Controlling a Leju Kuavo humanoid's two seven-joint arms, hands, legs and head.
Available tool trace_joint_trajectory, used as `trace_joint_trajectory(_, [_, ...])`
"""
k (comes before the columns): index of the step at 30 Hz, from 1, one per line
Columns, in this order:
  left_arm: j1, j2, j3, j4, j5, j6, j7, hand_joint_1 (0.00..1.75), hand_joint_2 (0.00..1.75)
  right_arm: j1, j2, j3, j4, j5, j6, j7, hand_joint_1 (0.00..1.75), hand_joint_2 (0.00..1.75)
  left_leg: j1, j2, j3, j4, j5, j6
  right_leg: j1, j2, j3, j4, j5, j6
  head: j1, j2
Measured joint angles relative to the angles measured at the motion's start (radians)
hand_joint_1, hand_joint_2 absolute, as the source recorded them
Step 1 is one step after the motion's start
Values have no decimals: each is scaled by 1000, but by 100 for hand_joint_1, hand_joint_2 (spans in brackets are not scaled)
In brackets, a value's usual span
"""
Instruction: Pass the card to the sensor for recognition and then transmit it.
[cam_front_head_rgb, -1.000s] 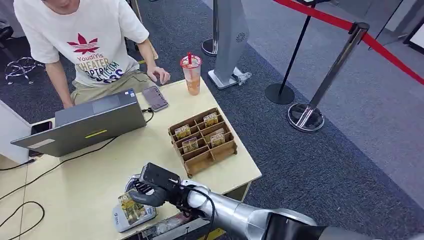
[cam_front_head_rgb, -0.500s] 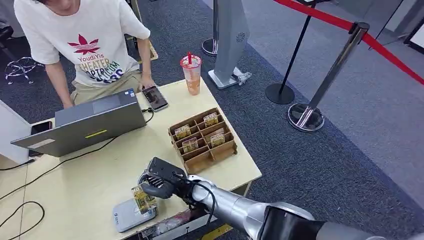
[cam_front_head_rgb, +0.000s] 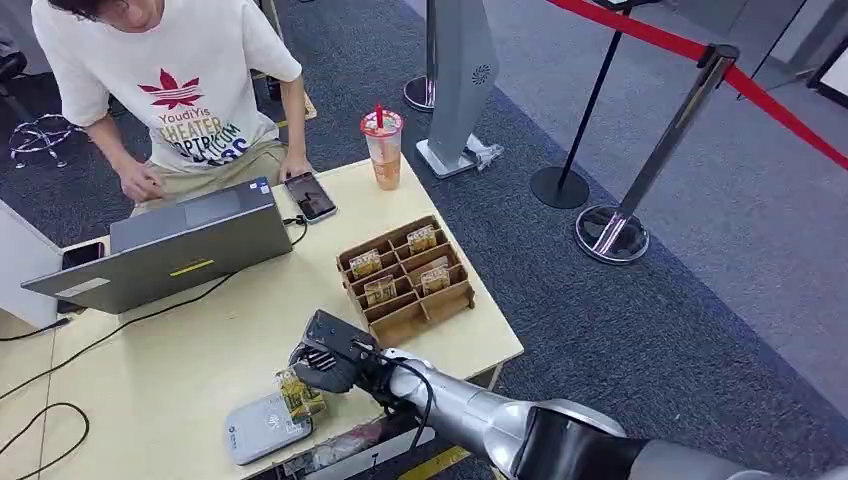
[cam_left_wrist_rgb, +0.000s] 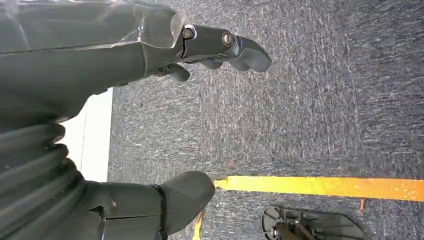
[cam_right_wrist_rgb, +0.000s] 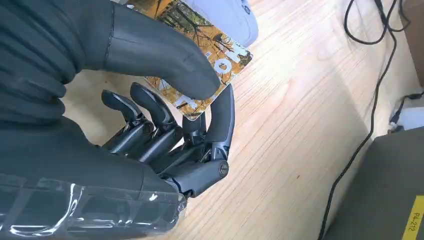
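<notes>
While the person (cam_front_head_rgb: 165, 75) in the white printed T-shirt leans over the far side of the wooden table (cam_front_head_rgb: 180, 350), the right hand (cam_front_head_rgb: 325, 365) has the card (cam_front_head_rgb: 298, 393) pinched between its thick thumb and dark fingers (cam_right_wrist_rgb: 220, 117), thumb pressed flat on the printed yellow-and-brown face. That card sits low over the near edge of the table, just beside the right end of the grey card reader (cam_front_head_rgb: 262, 427), with one corner overlapping the reader's rim in the right wrist view; whether it actually touches the reader I cannot tell. Over on the other arm, the left hand (cam_left_wrist_rgb: 150, 100) hangs above grey carpet (cam_left_wrist_rgb: 310, 110) crossed by a yellow floor line (cam_left_wrist_rgb: 320, 186), thumb and fingers apart and nothing between them. Back on the table, a brown cardboard organiser (cam_front_head_rgb: 407, 282) stands right of centre, several of its far compartments holding more cards of the same look, the near ones bare. To the far left an open grey laptop (cam_front_head_rgb: 165, 250) faces the person, black cables (cam_front_head_rgb: 130, 325) trailing from it across the wood toward the near left. A smartphone (cam_front_head_rgb: 310, 196) lies by the person's hand at the far edge, and a plastic cup of orange drink with a red straw (cam_front_head_rgb: 383, 148) stands at the far right corner. Beyond the table, chrome stanchions (cam_front_head_rgb: 640, 180) carry a red belt (cam_front_head_rgb: 700, 75) across the carpet.
</notes>
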Motion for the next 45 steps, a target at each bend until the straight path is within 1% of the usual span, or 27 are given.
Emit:
trace_joint_trajectory(11, [0,-1,-6,0,0,2,0,0,175,4,25,1,0,5,27,22,175,175,0,0,0,0,0,0,0,0,0,0,0,0,0,0])
trace_joint_trajectory(21, [0,-1,-14,0,-2,5,7,0,175,7,45,6,3,6,32,32,175,175,0,0,0,0,0,0,0,0,0,0,0,0,0,0])
trace_joint_trajectory(30, [0,-1,-15,0,-4,5,7,0,175,6,57,9,18,19,10,48,175,175,0,0,0,0,0,0,0,0,0,0,0,0,0,0])
trace_joint_trajectory(37, [-3,-1,-16,0,-9,8,10,0,175,-7,65,10,67,24,-10,65,175,175,0,0,0,0,0,0,0,0,0,0,0,0,0,0])
trace_joint_trajectory(45, [-10,-1,-17,0,-9,10,16,0,175,-21,70,10,117,22,-15,77,175,175,0,0,0,0,0,0,0,0,0,0,0,0,0,0])
